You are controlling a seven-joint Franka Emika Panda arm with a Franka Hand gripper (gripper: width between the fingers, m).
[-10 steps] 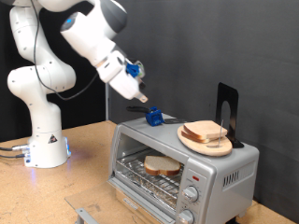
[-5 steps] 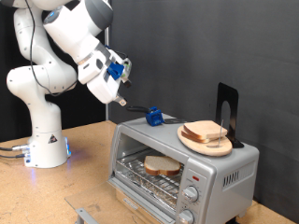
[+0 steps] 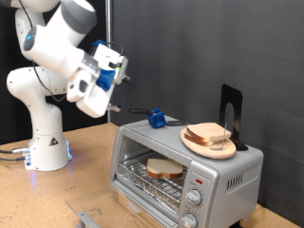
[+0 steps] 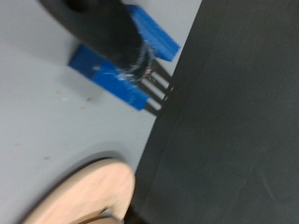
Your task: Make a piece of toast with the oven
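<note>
The silver-grey oven (image 3: 223, 176) stands at the exterior view's lower right with its glass door (image 3: 142, 193) folded down. One piece of toast (image 3: 164, 169) lies on the wire rack inside. Two more slices lie stacked on a round wooden plate (image 3: 198, 144) on the oven's top. My gripper (image 3: 113, 106) hangs in the air to the exterior view's left of the oven, above its top, with nothing between its fingers. In the wrist view the fingers do not show; the plate's edge (image 4: 84, 191) does.
A blue block with a black handle (image 3: 156, 119) lies on the oven's back left corner and also shows in the wrist view (image 4: 117, 65). A thin black upright stand (image 3: 231, 112) rises behind the plate. The arm's white base (image 3: 46, 142) stands on the wooden table (image 3: 57, 195).
The arm has swung to the exterior view's left, carrying the gripper away from the blue block on the oven's top. Oven, toast and plate have not moved.
</note>
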